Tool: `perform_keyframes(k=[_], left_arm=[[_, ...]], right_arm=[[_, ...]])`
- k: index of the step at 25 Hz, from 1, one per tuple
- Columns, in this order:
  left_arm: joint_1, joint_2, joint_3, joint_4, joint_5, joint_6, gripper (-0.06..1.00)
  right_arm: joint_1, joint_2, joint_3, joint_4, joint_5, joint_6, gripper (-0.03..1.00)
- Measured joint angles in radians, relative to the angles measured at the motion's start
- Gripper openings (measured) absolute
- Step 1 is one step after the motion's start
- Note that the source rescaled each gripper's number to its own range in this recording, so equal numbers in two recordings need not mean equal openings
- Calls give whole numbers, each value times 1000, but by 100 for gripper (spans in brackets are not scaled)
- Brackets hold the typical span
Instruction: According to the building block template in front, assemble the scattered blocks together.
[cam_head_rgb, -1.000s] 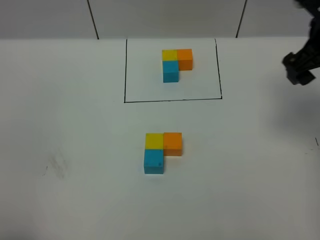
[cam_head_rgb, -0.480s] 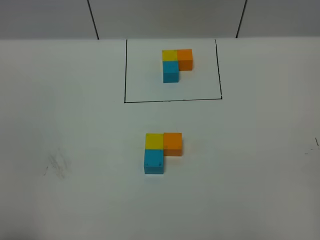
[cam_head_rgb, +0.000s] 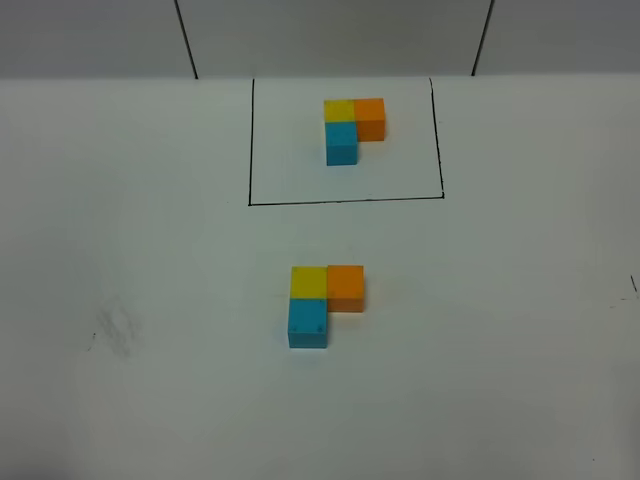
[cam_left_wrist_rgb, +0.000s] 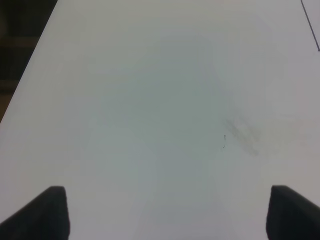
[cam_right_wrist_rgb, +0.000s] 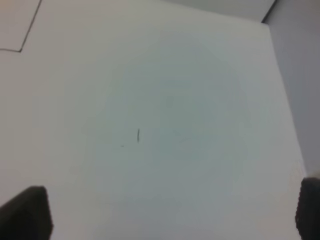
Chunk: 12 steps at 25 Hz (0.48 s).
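Observation:
The building block template (cam_head_rgb: 351, 128) is an L of yellow, orange and blue cubes inside a thin black drawn rectangle at the back of the white table. In front of it the three unframed blocks touch in the same L: yellow block (cam_head_rgb: 308, 282), orange block (cam_head_rgb: 346, 286) to its right, sky-blue block (cam_head_rgb: 308, 322) in front of the yellow. Neither arm shows in the exterior high view. My left gripper (cam_left_wrist_rgb: 167, 212) is open over bare table. My right gripper (cam_right_wrist_rgb: 172, 212) is open over bare table. Both hold nothing.
A faint grey smudge (cam_head_rgb: 113, 330) marks the table at the left; it also shows in the left wrist view (cam_left_wrist_rgb: 243, 131). A small dark mark (cam_right_wrist_rgb: 138, 135) lies on the table under the right gripper. The table's left edge (cam_left_wrist_rgb: 30, 80) drops to a dark floor.
The right arm, seen at the far right edge of the exterior high view a second ago, has moved out of view. The blocks have not moved.

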Motion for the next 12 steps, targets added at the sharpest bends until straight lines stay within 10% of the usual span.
perform_keyframes(k=[12], left_arm=[[0, 0, 0, 0, 0, -1, 69]], right_arm=[[4, -239, 164, 55, 32, 4, 98]])
